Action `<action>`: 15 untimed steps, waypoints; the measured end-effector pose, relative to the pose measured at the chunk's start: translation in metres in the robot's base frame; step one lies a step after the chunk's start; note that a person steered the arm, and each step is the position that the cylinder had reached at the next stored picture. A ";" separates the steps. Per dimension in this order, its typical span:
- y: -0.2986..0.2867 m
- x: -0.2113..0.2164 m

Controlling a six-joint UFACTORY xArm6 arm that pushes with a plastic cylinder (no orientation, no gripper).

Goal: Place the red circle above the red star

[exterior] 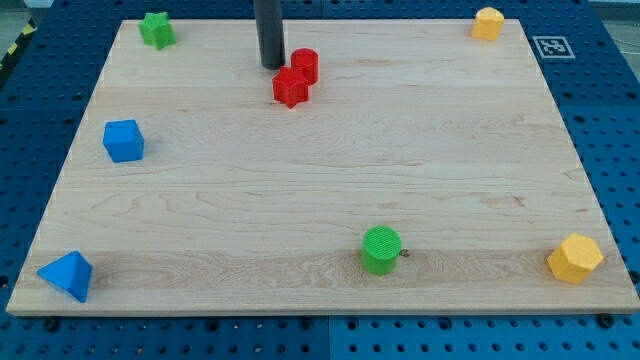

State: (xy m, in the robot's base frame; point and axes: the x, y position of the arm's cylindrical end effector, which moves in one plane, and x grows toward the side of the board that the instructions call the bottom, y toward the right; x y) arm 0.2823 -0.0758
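Observation:
The red circle is a short cylinder near the view's top, left of centre. The red star lies just below it and slightly to the left, touching or nearly touching it. My tip is the lower end of a dark rod coming down from the view's top. It stands just left of the red circle and just above and left of the red star, with a small gap to both.
A green star lies at the top left, a yellow block at the top right. A blue cube is at the left, a blue triangle at the bottom left, a green circle at the bottom centre, a yellow hexagon at the bottom right.

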 end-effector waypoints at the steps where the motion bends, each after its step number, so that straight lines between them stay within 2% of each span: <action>1: -0.011 -0.034; 2: 0.013 -0.058; 3: 0.071 -0.044; 4: 0.087 -0.005; 5: 0.084 0.007; 8: 0.068 0.007; 9: 0.066 -0.010; 11: 0.026 -0.012; 13: 0.026 -0.016; 14: 0.012 -0.021; 15: -0.040 -0.042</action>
State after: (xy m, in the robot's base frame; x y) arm 0.2404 -0.1160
